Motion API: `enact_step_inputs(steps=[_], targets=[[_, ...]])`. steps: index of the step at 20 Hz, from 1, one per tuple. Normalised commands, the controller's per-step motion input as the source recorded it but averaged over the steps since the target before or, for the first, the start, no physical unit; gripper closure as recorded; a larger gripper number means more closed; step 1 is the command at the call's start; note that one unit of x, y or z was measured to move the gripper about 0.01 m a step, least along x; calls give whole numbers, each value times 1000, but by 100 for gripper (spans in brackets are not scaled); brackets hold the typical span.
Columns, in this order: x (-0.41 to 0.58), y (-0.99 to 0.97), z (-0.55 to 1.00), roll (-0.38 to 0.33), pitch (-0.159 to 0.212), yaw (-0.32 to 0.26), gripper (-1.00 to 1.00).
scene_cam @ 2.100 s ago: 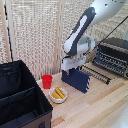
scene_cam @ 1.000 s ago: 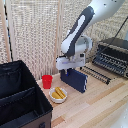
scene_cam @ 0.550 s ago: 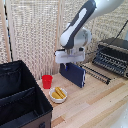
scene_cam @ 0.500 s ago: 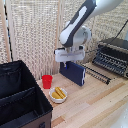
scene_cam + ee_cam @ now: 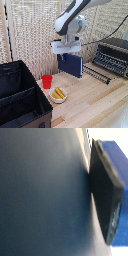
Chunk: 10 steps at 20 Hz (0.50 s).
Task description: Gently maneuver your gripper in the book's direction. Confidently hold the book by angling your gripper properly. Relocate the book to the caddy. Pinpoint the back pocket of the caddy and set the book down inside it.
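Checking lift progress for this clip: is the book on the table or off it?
Off it. In the exterior view the book hangs below the gripper, shut on its upper edge, with bare table showing beneath its lower corner.

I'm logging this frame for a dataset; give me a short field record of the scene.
gripper: shut on the book, above the table
book: hanging clear of the table
caddy: exterior view's left, book not in it
red cup: upright, beside the caddy
bowl: holds yellow pieces
toaster oven: exterior view's right
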Motion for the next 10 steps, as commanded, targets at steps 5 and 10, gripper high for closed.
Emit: enact_step_inputs(steps=[5,10], targets=[[114,62,873,9,15,-251,100],[13,8,845,0,-3,-327,100]])
